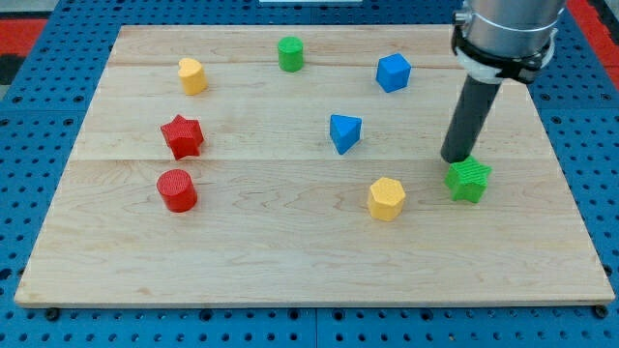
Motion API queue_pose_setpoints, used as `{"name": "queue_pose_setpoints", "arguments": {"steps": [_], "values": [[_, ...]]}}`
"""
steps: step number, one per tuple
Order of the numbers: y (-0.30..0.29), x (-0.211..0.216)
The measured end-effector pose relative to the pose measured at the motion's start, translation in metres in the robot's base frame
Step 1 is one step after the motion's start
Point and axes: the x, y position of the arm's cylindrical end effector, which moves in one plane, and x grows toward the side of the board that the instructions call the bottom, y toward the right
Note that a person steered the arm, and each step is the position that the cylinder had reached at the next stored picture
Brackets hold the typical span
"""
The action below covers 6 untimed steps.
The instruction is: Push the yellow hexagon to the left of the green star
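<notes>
The yellow hexagon (386, 198) lies on the wooden board, right of centre toward the view's bottom. The green star (469, 180) lies a short way to its right and slightly higher. My tip (456, 158) stands just above the green star's upper left edge, very close to it or touching; I cannot tell which. The tip is up and to the right of the yellow hexagon, well apart from it.
A blue triangle (344, 131) lies at centre, a blue cube (393, 72) and a green cylinder (290, 53) near the top. A second yellow block (192, 75), a red star (182, 136) and a red cylinder (177, 190) are on the left. The board's right edge (571, 184) is near the green star.
</notes>
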Motion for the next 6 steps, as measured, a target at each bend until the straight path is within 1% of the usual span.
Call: {"name": "queue_pose_setpoints", "arguments": {"steps": [1, 2, 3, 4, 5, 6], "values": [[0.006, 0.021], [-0.008, 0.05], [-0.01, 0.044], [-0.038, 0.023], [-0.094, 0.02], [-0.115, 0.043]]}}
